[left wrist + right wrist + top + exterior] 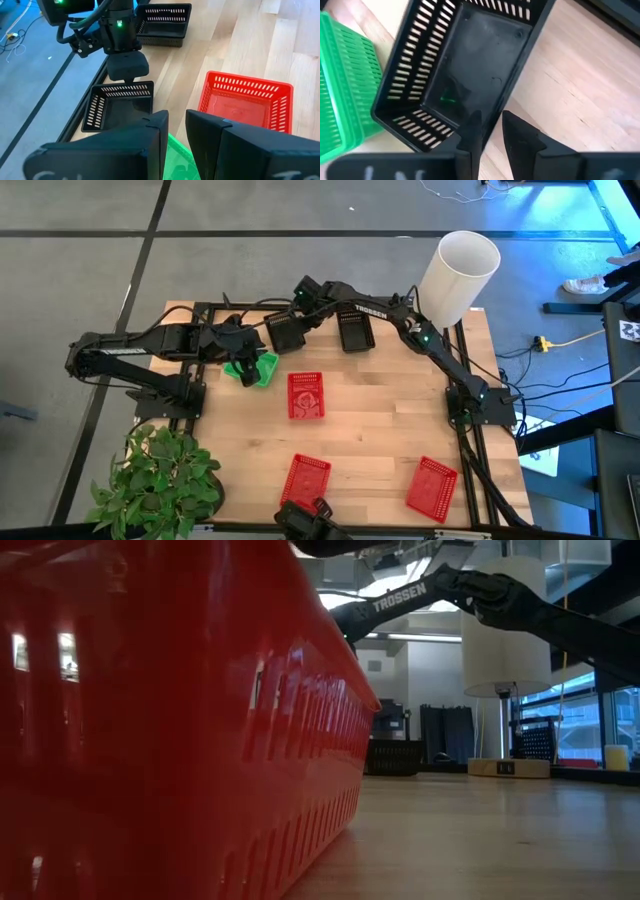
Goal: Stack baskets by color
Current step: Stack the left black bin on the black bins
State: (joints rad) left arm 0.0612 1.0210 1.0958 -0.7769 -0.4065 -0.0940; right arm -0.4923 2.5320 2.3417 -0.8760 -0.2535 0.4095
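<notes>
My left gripper [246, 366] hovers above a green basket [264, 368] at the table's far left. My right gripper [290, 315] reaches in from the right over a black basket [285, 333] that sits flat on the table just beyond the green one. Its fingers [472, 131] stand on either side of that basket's wall. A second black basket [355, 330] rests to the right of the first. Three red baskets lie apart on the table: one in the middle [305, 395] and two near the front edge [305, 480] [432, 485]. My left gripper holds nothing between its two fingers, coming slantwise from the left and above. Its own fingers hide most of the green basket. The basket rests on the table below the fingers. My right gripper has one finger inside the black basket and one outside, closing on a long side wall near a corner [492, 116]. It comes slanting down from above. The basket stays flat on the table.
A tall white lamp shade [460, 272] stands at the far right corner and a potted plant [160, 480] at the near left. A dark camera mount [305, 520] sits at the front edge. Bare wood lies between the red baskets.
</notes>
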